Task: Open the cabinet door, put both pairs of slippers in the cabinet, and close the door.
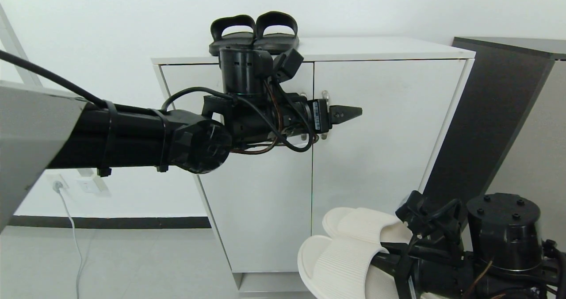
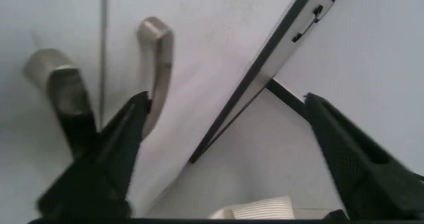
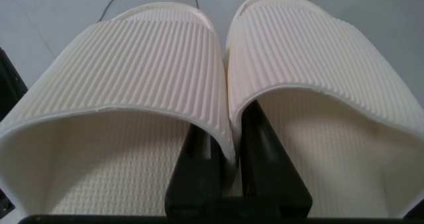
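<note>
Wall socket [image 1: 57, 185] with a cable hanging from it is low on the wall, well below and behind the left arm. Left gripper [image 1: 349, 112] is up at the centre seam of the white cabinet [image 1: 380, 148], fingers [image 2: 106, 158] spread wide with door face, the cabinet's edge and the floor beyond showing between them. Both doors look shut. There's a metal handle on each side of the seam. The right-door handle [image 2: 157, 58] sits right at the tip of one finger, can't tell if it touches. The left-door handle [image 2: 54, 78] is just outside that same finger. Black slippers [image 1: 254, 33] sit as a pair on the cabinet top, above the left gripper and just over its wrist. Right gripper [image 3: 233, 168] is low, below and to the right of the left one, in front of the lower part of the right door. It's clamped on the white slippers [image 1: 349, 250]: the two fingers pinch the pair's inner side walls together, so both slippers ride side by side, toes pointing away from the wrist. Dark grey unit [image 1: 482, 126] stands against the cabinet's right side, above and beyond the right gripper.
</note>
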